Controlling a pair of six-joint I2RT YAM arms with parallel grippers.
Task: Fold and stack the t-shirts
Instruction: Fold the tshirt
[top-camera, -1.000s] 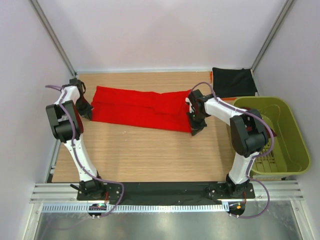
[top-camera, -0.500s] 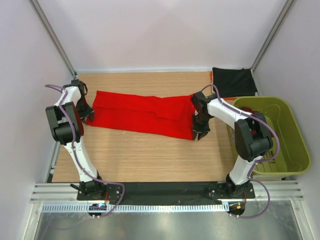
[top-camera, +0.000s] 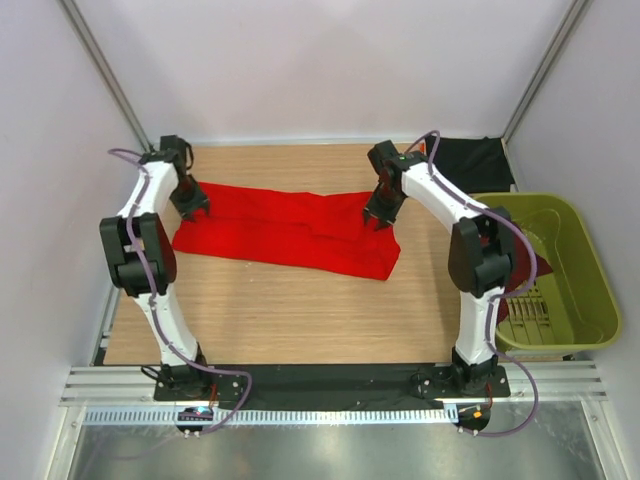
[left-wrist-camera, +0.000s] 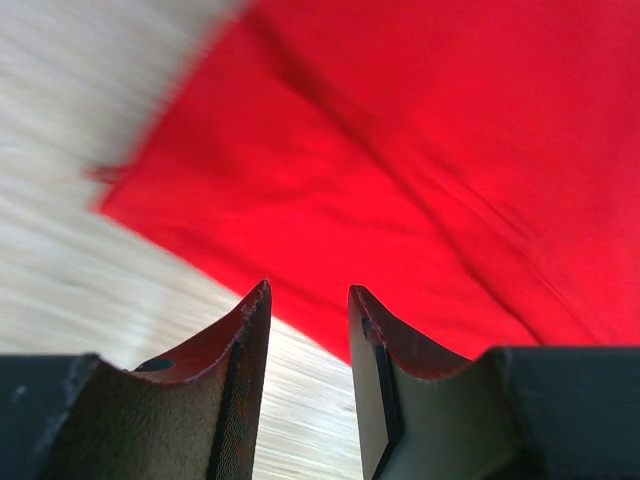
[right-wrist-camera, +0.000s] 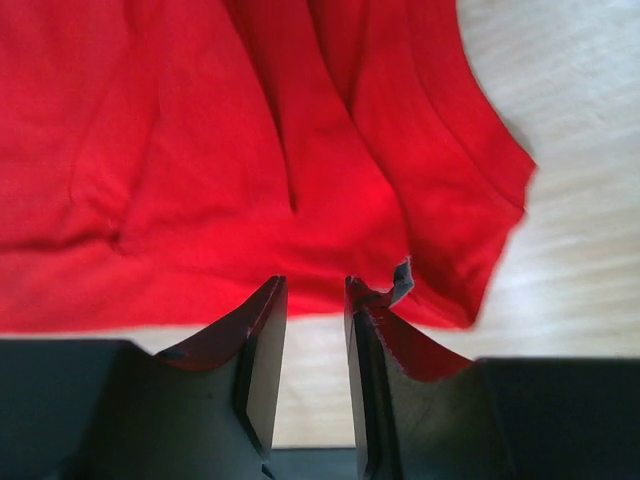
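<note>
The bright red t-shirt (top-camera: 290, 230) lies as a long folded strip across the middle of the wooden table. My left gripper (top-camera: 192, 207) hovers over its left end, open and empty; in the left wrist view (left-wrist-camera: 308, 288) the red cloth (left-wrist-camera: 400, 170) lies below the jaws. My right gripper (top-camera: 378, 217) hovers over its right end near the far edge, open and empty; it also shows in the right wrist view (right-wrist-camera: 315, 280) above the red cloth (right-wrist-camera: 250, 150). The black t-shirt (top-camera: 470, 160) lies folded at the back right corner. I cannot make out the maroon shirt.
The olive-green basket (top-camera: 580, 250) stands at the right edge of the table, close beside the right arm. Grey walls enclose the table on three sides. Bare wood (top-camera: 300, 320) lies between the red shirt and the arm bases.
Both grippers were down at the red shirt's near edge at its two ends. They have let go, risen and moved toward the far side. The shirt has shifted slightly.
</note>
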